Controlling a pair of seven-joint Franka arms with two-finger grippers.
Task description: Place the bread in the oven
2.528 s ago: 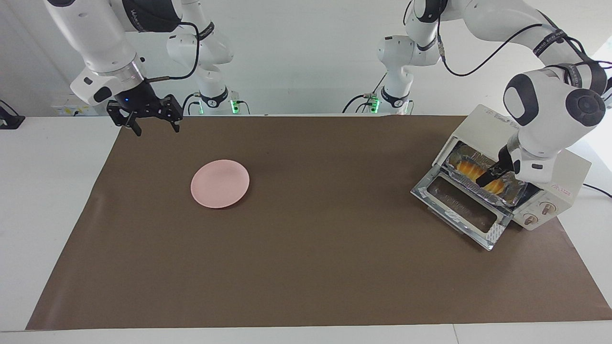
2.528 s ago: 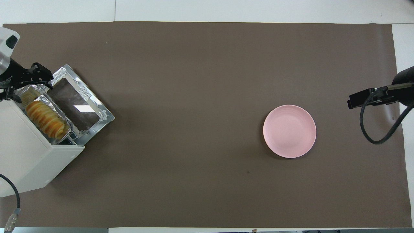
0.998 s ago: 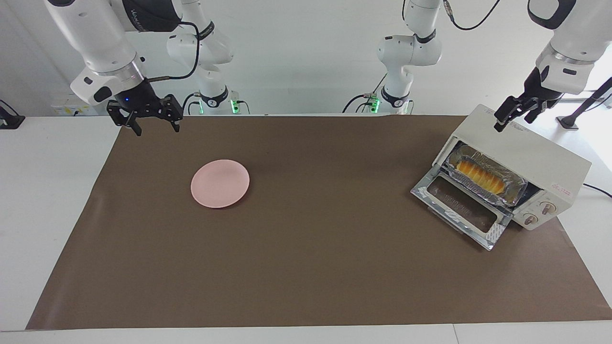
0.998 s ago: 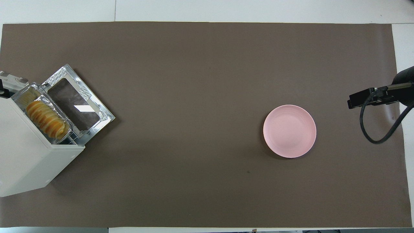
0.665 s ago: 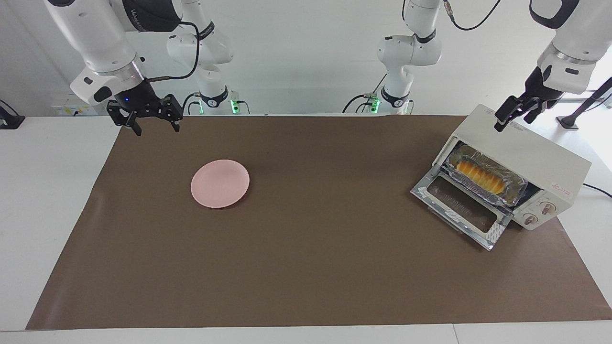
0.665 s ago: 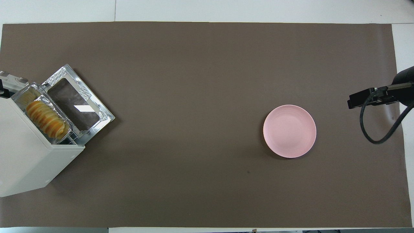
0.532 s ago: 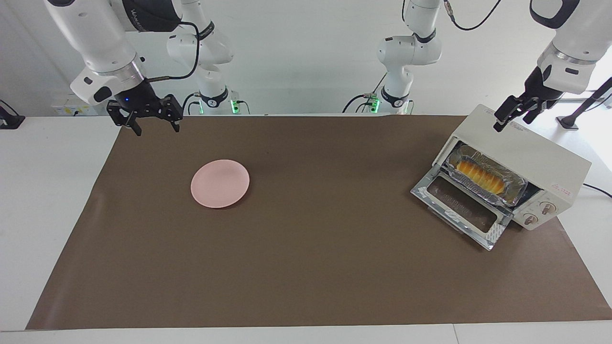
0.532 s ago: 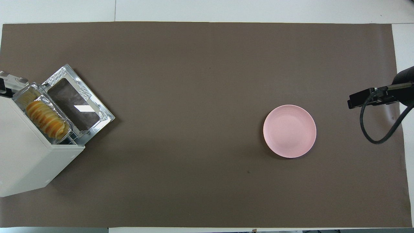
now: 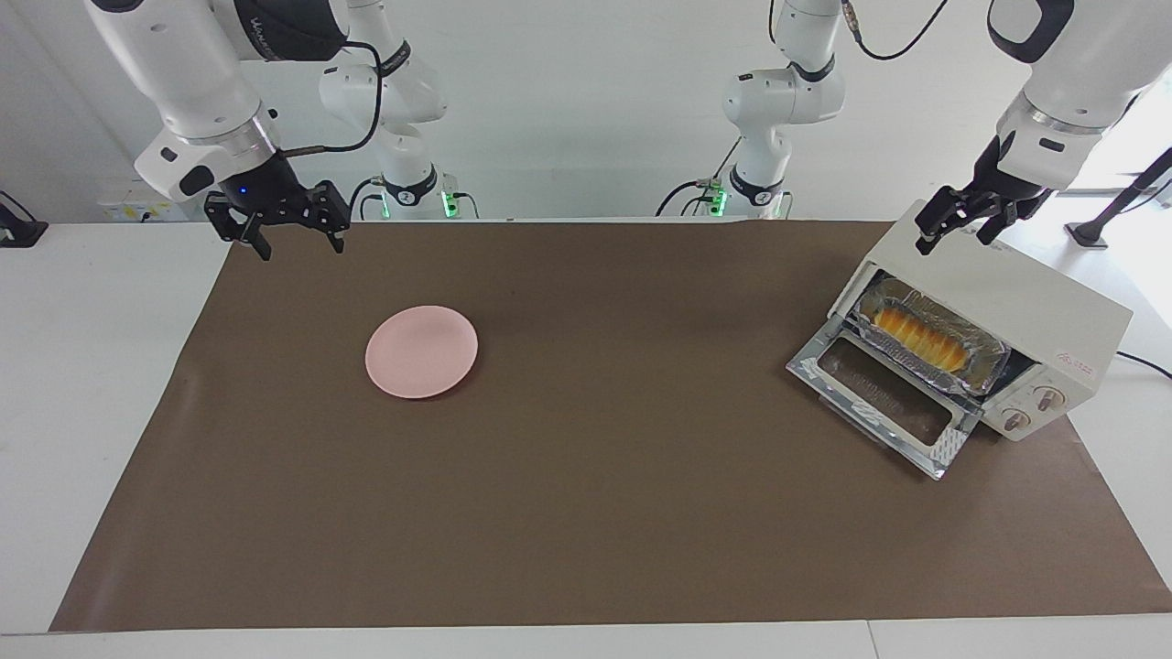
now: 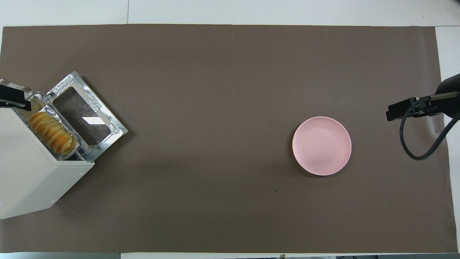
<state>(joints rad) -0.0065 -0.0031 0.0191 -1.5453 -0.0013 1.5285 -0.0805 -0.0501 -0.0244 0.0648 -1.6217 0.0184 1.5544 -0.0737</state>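
Bread (image 9: 918, 336) lies in foil tray (image 9: 992, 362) on the rack inside oven (image 9: 1044, 297), at the left arm's end of mat (image 9: 641, 513), so placement looks done, but door (image 9: 884, 395) is down flat on the mat. Sweep of the facing view: right gripper (image 9: 302, 249) waits in the air over the mat's edge by its own base, fingers wide apart, nothing held. Plate (image 9: 421, 352) sits bare, well apart from everything, no hazard. Left gripper (image 9: 952, 236) hangs over the oven's top corner, fingers spread, empty. Risks, as a guess: if the door gets shut, the tray's front lip seems close to the opening and may catch, crumpling the foil or jolting the bread. A push on the door could slide the light oven on the mat. A low sideways move could clip the oven top.
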